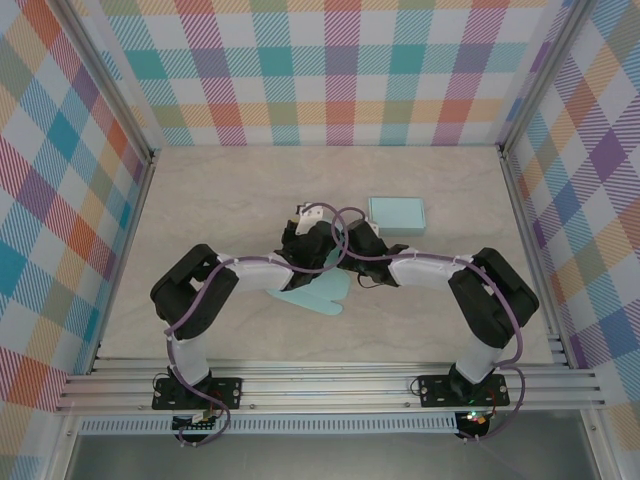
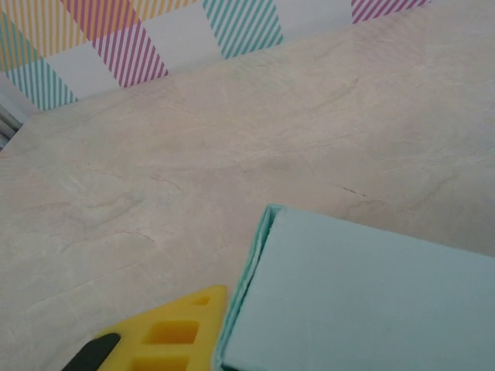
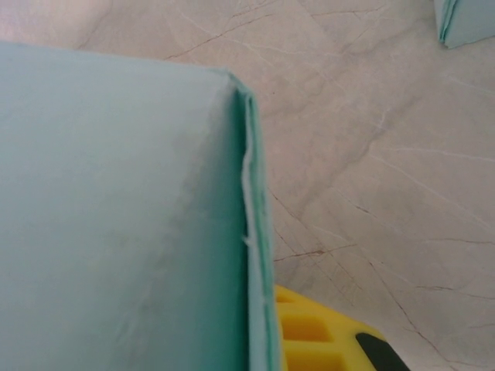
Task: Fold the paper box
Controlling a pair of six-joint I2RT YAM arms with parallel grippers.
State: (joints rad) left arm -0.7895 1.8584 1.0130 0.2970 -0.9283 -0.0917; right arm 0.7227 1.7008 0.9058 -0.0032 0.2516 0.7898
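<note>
Now our left tool (image 1: 308, 245) and right tool (image 1: 350, 250) meet at the paper box (image 1: 318, 292), maybe to lift its walls; clamped or apart, we cannot tell.

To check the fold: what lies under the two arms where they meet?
A light teal paper sheet on the beige table. Its near rounded part shows; the rest is covered.
</note>
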